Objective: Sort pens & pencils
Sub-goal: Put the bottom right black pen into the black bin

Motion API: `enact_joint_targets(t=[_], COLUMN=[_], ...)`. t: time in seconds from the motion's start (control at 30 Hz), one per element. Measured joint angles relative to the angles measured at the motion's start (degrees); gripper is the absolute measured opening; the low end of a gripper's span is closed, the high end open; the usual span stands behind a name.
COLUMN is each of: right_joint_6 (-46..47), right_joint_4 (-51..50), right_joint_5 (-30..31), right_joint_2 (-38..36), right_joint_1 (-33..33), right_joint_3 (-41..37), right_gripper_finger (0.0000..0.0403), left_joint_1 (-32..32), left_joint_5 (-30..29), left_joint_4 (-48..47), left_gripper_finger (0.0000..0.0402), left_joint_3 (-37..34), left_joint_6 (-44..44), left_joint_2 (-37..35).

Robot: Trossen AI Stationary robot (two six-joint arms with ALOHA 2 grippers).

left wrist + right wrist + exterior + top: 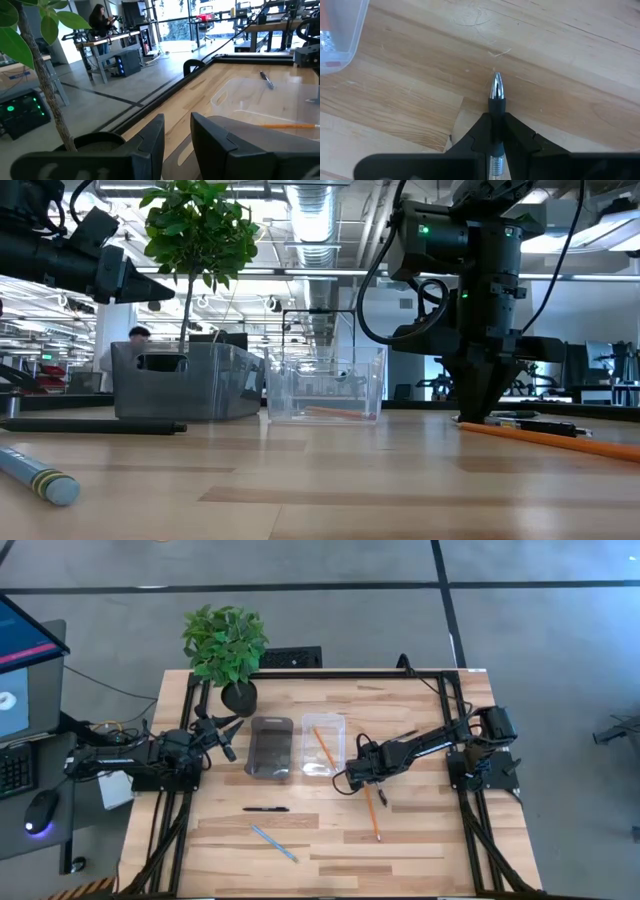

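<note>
Right wrist view: black pen (496,97) sits clamped between the right hand's (495,132) fingers, silver tip sticking out ahead, long axis in line with the hand. Hand is closed down to pen width. High view puts that hand (352,776) just right of the clear tray (322,745), low over the table (420,840).

Key relation: the dark tray (270,748) lies left of the hand, past the clear tray, which already holds an orange pencil (323,747). My read is the pen belongs in the dark one, so the carry has to cross the clear tray.

Still loose on the table: second orange pencil (371,811) near side of the right hand, second pen (265,809) near side of the dark tray, blue pencil (273,843) nearer still. Left arm is closer to those last two.

Left hand (222,732) waits open and empty beside the plant (226,645), left of the dark tray.
</note>
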Motion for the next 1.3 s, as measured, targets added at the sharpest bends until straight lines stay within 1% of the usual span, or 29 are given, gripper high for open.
enact_joint_targets(t=[0.2, 0.33, 0.53, 0.63, 0.8, 0.87, 0.93, 1.03, 1.1, 1.17, 1.3], right_joint_6=[0.00, -1.81, -5.75, -7.49, -9.58, -10.93, -13.33, -19.69, -25.79, -32.38, -41.87], right_joint_4=[-0.66, -5.40, -9.18, -11.41, -20.53, -22.97, -22.78, -17.60, -9.71, 0.77, 17.24], right_joint_5=[0.02, -0.28, 1.56, 2.00, 4.08, 5.51, 8.20, 12.58, 13.44, 12.84, 8.36], right_joint_2=[0.07, 0.66, 0.44, 0.39, 0.28, 0.26, 0.20, 0.17, 0.09, 0.09, 1.12], right_joint_1=[0.00, 0.00, -0.03, -0.17, -0.17, -0.17, -0.25, -1.32, -2.62, -3.95, -6.52], right_joint_3=[0.46, 3.90, 9.50, 12.89, 21.07, 24.75, 28.29, 32.86, 34.18, 34.27, 34.46], right_gripper_finger=[0.0060, 0.0060, 0.0060, 0.0060, 0.0060, 0.0060, 0.0060, 0.0060, 0.0060, 0.0060, 0.0060], left_joint_1=[0.00, 0.00, 0.00, 0.00, 0.00, 0.00, 0.00, 0.00, 0.00, 0.00, 0.00], left_joint_5=[0.00, 0.00, 0.00, 0.00, 0.00, 0.00, -0.02, 0.00, 0.00, 0.00, 0.00], left_joint_4=[0.00, 0.01, 0.01, 0.00, 0.00, 0.00, 0.00, 0.00, 0.02, 0.00, 0.00], left_gripper_finger=[0.0086, 0.0086, 0.0086, 0.0086, 0.0086, 0.0086, 0.0086, 0.0086, 0.0086, 0.0086, 0.0086], left_joint_3=[0.00, 0.00, 0.00, 0.00, 0.00, 0.00, 0.00, 0.00, 0.00, 0.00, 0.00], left_joint_6=[-0.02, 0.00, 0.00, -0.02, -0.02, -0.04, -0.04, -0.05, -0.04, -0.24, -0.44], left_joint_2=[0.00, 0.00, 0.00, 0.00, 0.00, 0.01, 0.00, 0.01, 0.00, 0.00, 0.00])
